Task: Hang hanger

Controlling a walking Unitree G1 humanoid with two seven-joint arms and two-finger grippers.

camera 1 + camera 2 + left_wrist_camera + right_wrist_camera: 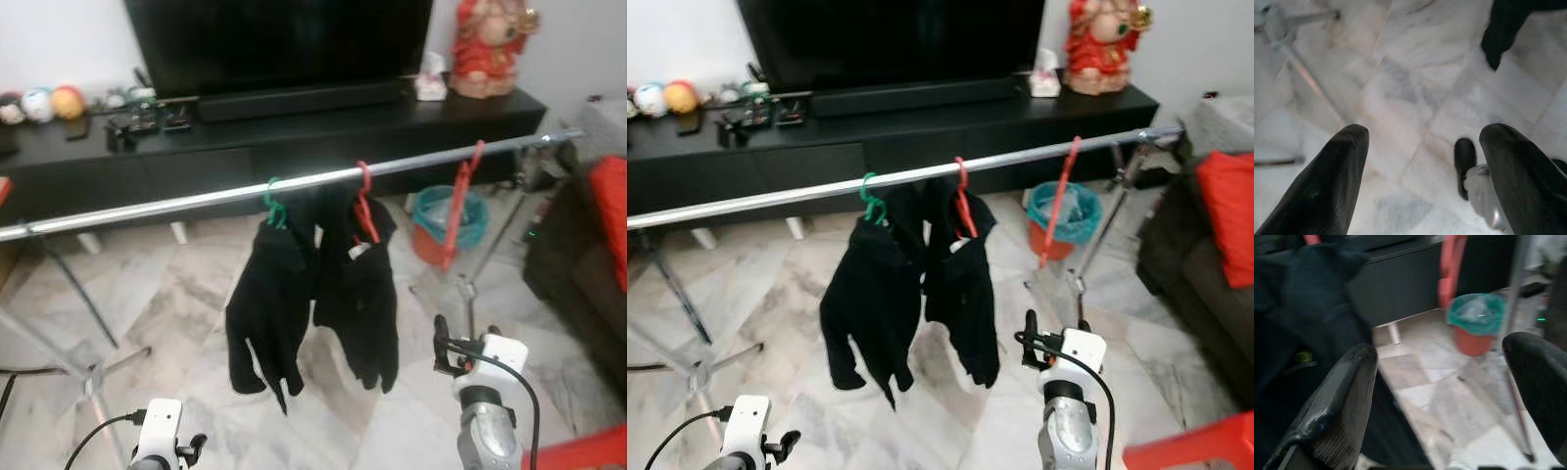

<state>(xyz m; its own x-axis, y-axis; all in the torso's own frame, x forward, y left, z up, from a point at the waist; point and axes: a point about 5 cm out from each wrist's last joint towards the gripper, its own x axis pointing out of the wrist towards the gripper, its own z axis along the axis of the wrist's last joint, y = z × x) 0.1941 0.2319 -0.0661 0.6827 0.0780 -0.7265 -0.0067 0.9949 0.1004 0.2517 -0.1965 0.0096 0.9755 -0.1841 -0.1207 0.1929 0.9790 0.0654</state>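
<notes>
A silver rail (196, 199) crosses the room in front of me. On it hang a green hanger (274, 206) and a red hanger (364, 204), each carrying a black garment (269, 304). Further right an empty red hanger (457, 204) hangs from the rail; it also shows blurred as the red hanger (1452, 264) in the right wrist view. My right gripper (1440, 396) is open and empty, low in front of the garments, with its wrist (480, 362) raised. My left gripper (1425, 171) is open and empty, pointing down at the marble floor (1400, 98).
A black TV console (294, 137) with a dark screen stands behind the rail. A teal-lined orange bin (449, 223) sits on the floor at the right. A dark sofa with a red cushion (612, 211) is at far right. The rail's stand legs (93, 377) spread at left.
</notes>
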